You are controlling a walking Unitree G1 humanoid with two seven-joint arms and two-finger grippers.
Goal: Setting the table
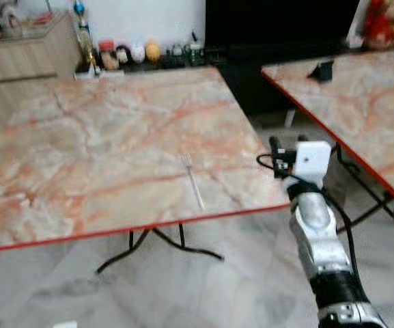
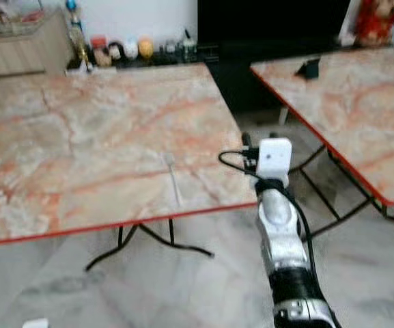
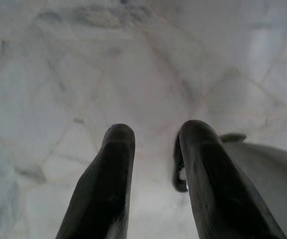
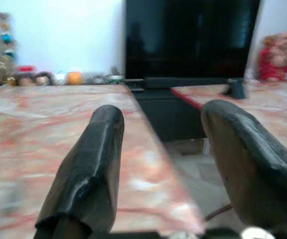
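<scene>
A pink-veined marble folding table with red edging (image 1: 115, 130) carries a slim silver fork (image 1: 192, 179) near its front edge. Beside that corner, the right gripper (image 4: 158, 164) hangs spread and empty; judged best, straighten the fork gently.

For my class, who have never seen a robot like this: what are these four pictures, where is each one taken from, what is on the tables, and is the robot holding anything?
This is a robot with two silver arms, each ending in two long black fingers. The two wide pictures come from its head camera, looking down at a marble-patterned table with a red edge. A single fork lies near the table's front edge. A second table stands to the robot's right, with a small dark object on it. The right arm is raised beside the near table's corner, with the right gripper open and empty, seen from its wrist camera. The other wrist picture shows the left gripper, also open and empty, pointing at the pale floor.
</scene>
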